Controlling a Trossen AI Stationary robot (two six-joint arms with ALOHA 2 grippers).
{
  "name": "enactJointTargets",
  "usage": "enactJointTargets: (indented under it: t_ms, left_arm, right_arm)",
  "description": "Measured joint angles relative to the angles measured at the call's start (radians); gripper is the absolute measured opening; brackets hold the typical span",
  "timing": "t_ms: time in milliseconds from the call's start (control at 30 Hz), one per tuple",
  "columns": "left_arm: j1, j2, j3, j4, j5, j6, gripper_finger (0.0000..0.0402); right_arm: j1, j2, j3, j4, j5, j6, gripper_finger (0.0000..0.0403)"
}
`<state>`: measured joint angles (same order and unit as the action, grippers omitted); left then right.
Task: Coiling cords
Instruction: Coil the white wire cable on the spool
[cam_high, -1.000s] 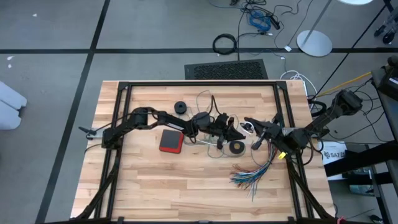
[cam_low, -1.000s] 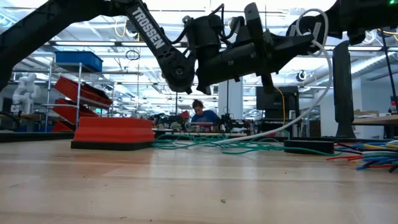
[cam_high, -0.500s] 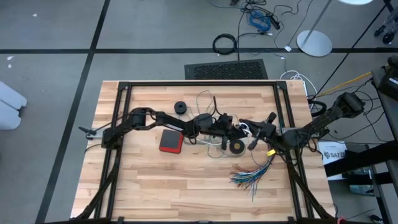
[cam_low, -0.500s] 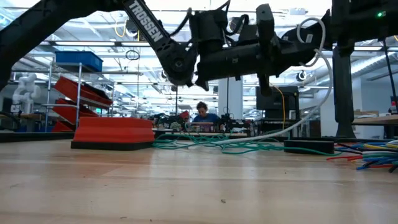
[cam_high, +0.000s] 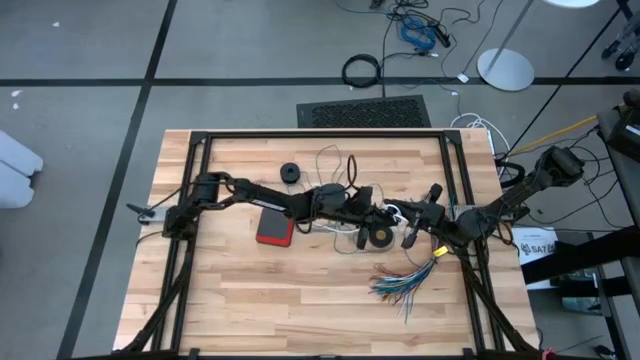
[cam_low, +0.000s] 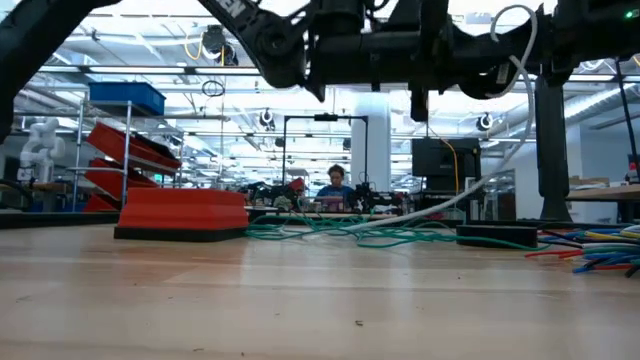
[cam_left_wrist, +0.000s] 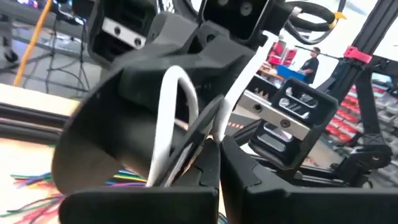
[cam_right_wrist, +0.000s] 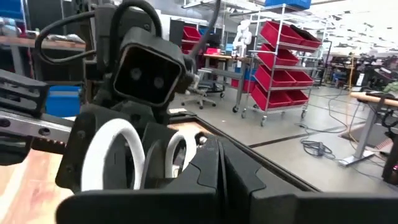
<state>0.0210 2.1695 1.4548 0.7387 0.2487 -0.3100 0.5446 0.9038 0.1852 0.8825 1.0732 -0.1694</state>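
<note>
Both grippers meet mid-bench. Left gripper (cam_high: 385, 213) and right gripper (cam_high: 408, 222) are clamped on the thin white cord (cam_left_wrist: 176, 121), looped between them. Teal-green thin cord (cam_low: 330, 232) lies loose on the wooden bench (cam_high: 230, 300), uncoiled. Coiling barely begun, most left.

two dark jointed arms, black cabling

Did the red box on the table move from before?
No. The red box sits at the same spot on the wooden table, beside the left arm.
</note>
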Motion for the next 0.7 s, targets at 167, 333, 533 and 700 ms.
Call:
enactJointTargets:
  t_ms: [167,333,533,700]
  left_arm:
    - [-0.020,-0.019,0.000,-0.057,-0.034,0.007,0.0000]
    - [-0.035,-0.024,0.000,-0.101,-0.085,0.005,0.0000]
    - [-0.031,-0.024,0.000,-0.101,-0.145,0.005,0.0000]
    - [-0.006,-0.024,0.000,-0.103,-0.156,-0.006,0.0000]
  right_arm:
    - [0.032,-0.007,0.000,-0.005,0.078,-0.037,0.0000]
    - [0.070,-0.006,0.000,-0.001,0.163,-0.121,0.0000]
    - [0.079,-0.003,0.000,0.048,0.209,-0.220,0.0000]
    - [0.067,0.034,0.003,0.084,0.214,-0.273,0.0000]
